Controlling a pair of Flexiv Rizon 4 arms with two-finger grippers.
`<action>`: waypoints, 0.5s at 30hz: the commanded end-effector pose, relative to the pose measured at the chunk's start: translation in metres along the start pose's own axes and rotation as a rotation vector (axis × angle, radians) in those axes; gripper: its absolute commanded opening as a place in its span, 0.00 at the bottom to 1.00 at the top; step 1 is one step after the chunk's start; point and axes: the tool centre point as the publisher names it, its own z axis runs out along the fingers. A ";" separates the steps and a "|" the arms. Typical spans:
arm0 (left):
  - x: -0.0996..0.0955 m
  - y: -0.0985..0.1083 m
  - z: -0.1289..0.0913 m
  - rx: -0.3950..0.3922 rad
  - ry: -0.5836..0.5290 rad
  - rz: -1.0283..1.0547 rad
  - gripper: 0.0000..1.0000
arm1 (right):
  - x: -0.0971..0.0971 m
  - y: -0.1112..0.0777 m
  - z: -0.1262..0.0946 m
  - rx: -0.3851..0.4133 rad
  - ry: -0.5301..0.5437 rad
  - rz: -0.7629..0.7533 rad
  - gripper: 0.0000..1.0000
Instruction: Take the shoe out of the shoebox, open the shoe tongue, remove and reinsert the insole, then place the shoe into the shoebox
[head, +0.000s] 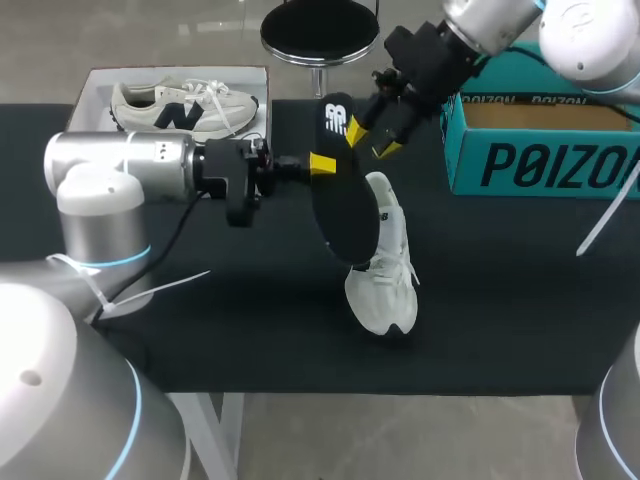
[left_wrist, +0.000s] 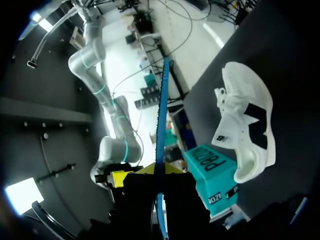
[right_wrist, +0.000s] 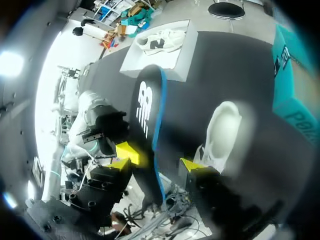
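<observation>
The black insole (head: 345, 200) is held in the air above the middle of the table (head: 240, 330). It is pinched at one edge by the left pincer (head: 322, 164), so that it is kept clear of the shoe. The right pincer (head: 371, 139) is spread around the insole's upper end, one tip to either side, with a gap visible in the right wrist view. It is judged to be placed for a handover or for steadying. The white shoe (head: 383, 265) lies on the table below, toward the front edge. It is well apart from the teal shoebox (head: 540, 150) at the far right corner, presumably so that its opening can be reached for reinsertion.
</observation>
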 end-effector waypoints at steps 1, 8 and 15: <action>0.000 0.001 0.000 0.012 0.007 -0.004 0.00 | 0.002 -0.041 -0.026 -0.118 -0.026 0.005 1.00; 0.001 0.000 -0.001 0.022 0.014 -0.024 0.00 | 0.006 -0.073 -0.056 -0.161 -0.078 -0.002 1.00; 0.002 0.001 -0.002 0.028 0.022 -0.036 0.00 | 0.015 -0.101 -0.082 -0.186 -0.124 -0.022 1.00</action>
